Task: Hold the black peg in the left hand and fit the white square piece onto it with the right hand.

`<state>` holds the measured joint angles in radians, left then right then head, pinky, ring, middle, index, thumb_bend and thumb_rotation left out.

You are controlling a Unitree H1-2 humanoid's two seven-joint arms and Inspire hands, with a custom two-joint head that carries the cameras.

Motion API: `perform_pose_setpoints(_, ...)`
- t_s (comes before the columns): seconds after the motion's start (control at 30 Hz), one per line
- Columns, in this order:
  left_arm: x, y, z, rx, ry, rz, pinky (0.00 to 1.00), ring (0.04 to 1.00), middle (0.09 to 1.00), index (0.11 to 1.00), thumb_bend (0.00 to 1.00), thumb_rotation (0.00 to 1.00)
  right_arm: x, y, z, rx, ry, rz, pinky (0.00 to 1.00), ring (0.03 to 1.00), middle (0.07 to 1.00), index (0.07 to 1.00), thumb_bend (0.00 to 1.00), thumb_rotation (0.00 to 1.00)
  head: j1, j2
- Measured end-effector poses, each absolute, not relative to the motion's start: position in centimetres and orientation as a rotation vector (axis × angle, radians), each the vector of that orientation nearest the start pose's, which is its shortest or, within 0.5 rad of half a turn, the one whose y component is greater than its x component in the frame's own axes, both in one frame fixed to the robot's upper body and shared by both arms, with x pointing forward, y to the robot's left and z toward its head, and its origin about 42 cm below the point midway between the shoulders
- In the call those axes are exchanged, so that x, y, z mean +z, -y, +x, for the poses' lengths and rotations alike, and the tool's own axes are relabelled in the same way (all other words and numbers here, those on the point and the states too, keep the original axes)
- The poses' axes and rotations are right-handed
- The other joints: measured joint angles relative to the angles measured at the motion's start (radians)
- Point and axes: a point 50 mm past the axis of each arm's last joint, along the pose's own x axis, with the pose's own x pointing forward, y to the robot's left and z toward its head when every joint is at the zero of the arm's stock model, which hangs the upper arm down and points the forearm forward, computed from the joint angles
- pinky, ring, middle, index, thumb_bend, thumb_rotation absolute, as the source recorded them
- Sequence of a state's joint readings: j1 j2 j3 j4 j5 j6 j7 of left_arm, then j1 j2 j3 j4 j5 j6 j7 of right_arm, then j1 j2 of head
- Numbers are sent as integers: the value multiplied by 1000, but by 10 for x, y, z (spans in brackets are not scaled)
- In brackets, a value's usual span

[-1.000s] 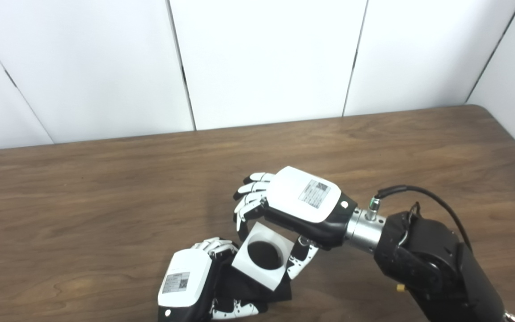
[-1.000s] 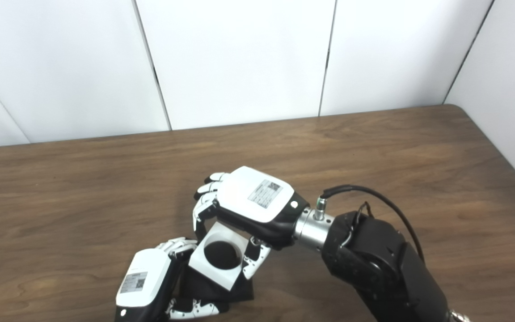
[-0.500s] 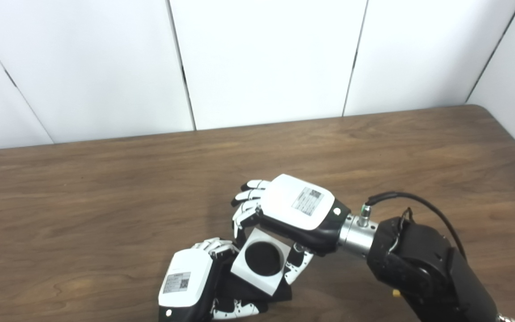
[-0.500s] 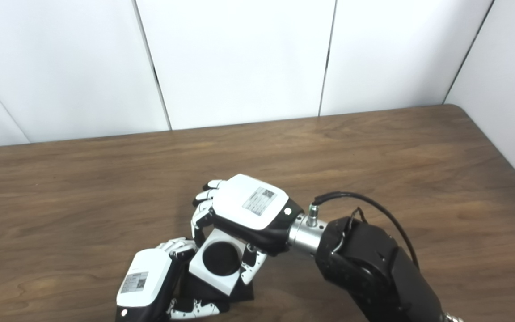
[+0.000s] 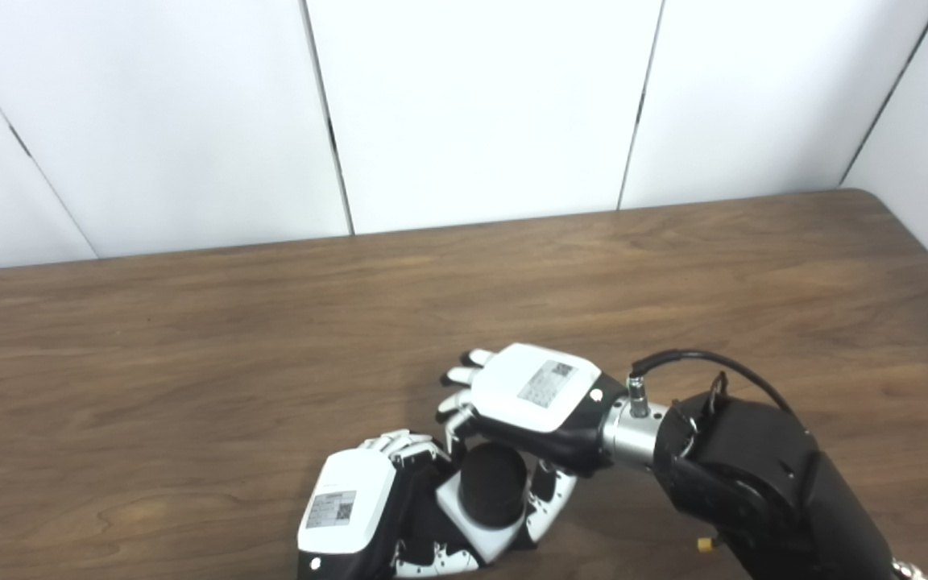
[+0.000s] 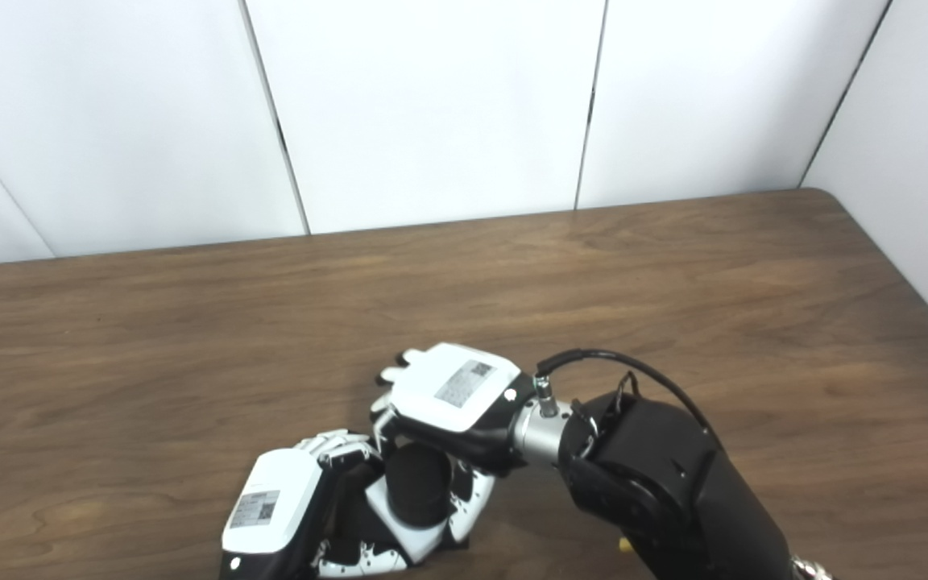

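**Ana:** Near the front edge of the table, where are the 2 parts?

**Ben:** Both sit between the hands. The left hand is clenched around the base of the black peg, which stands up just right of that hand. The white square piece is round the peg, low on it, with the peg's round top poking well above it.

**Ana:** And the right hand?

**Ben:** It arches over the peg from behind, palm down. Its fingers curl down on the far side and its thumb presses the piece's right edge, so I judge it is grasping the white square piece, though the contact on the far side is hidden.

**Ana:** So which step is this?

**Ben:** The fitting step, close to done by my reading. The hole has taken the peg. Whether the piece is pressed fully home against the base, I cannot tell.

**Ana:** What does the next move call for?

**Ben:** Probably a straight push along the peg to seat it, keeping the piece level so it does not jam. Then the right hand lets go while the left grips firmly.
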<state>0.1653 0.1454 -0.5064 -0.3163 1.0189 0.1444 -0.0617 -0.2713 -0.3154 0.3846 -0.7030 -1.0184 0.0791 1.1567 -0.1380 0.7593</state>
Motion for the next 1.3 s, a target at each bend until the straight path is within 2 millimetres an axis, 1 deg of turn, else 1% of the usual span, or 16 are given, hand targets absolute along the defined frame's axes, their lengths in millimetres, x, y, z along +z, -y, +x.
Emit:
perform_pose_setpoints(0.13,124,-131,200,-369,186,1055,757,808,744,490,508,54,267,158,253,892,248,-1568,1000,1000,959,894,1000,566,-2,0)
perform_pose_setpoints(0.27,124,-131,200,-370,186,1055,753,805,742,490,508,54,269,159,254,871,244,-1549,1000,1000,979,916,1000,547,-2,0)
perform_pose_setpoints(0.43,124,-131,200,-370,186,1054,748,801,740,490,509,54,272,163,256,841,232,-1510,1000,1000,992,954,1000,567,-2,0)
perform_pose_setpoints(0.63,124,-132,200,-368,184,1055,749,802,742,491,508,55,268,174,254,803,208,-1469,1000,1000,991,970,968,631,-2,-6)
perform_pose_setpoints(0.8,124,-134,201,-365,188,1047,737,783,742,496,503,82,268,183,254,747,211,-1436,1000,1000,990,953,969,616,-8,-14)
perform_pose_setpoints(0.83,124,-135,202,-365,191,1047,738,783,749,582,561,231,268,185,254,737,214,-1430,1000,1000,988,950,968,615,-9,-15)
perform_pose_setpoints(0.87,123,-135,202,-366,196,1048,739,782,755,647,604,339,268,187,253,723,216,-1425,1000,1000,987,948,969,614,-11,-17)
perform_pose_setpoints(0.9,122,-136,202,-366,203,1050,739,783,760,678,624,377,268,189,253,711,216,-1417,1000,1000,987,947,969,614,-11,-18)
perform_pose_setpoints(1.0,122,-137,203,-358,210,1056,748,793,776,743,676,445,264,196,250,700,197,-1401,1000,1000,990,947,970,613,-11,-20)
perform_pose_setpoints(1.03,121,-137,203,-357,209,1057,752,799,785,765,706,489,262,198,249,698,188,-1398,1000,1000,988,947,971,613,-11,-21)
perform_pose_setpoints(1.07,121,-137,203,-356,209,1058,760,807,800,794,761,543,261,200,248,695,181,-1396,1000,1000,988,948,974,615,-9,-20)
perform_pose_setpoints(1.1,121,-137,203,-356,208,1059,764,811,807,804,786,559,260,202,247,691,174,-1396,1000,1000,988,949,975,616,-9,-20)
perform_pose_setpoints(1.17,120,-138,204,-356,208,1056,780,832,846,866,908,577,260,207,247,680,165,-1401,1000,1000,988,955,972,627,-5,-23)
perform_pose_setpoints(1.2,119,-138,204,-358,206,1051,792,841,861,892,945,581,261,209,248,672,164,-1404,1000,1000,989,957,971,631,0,-25)
perform_pose_setpoints(1.23,118,-140,205,-361,210,1044,798,846,869,905,963,584,261,211,248,665,164,-1403,1000,1000,990,958,971,634,0,-25)
perform_pose_setpoints(1.3,118,-143,205,-371,217,1031,832,866,898,964,994,601,262,212,248,662,165,-1401,1000,1000,989,960,968,639,8,-29)
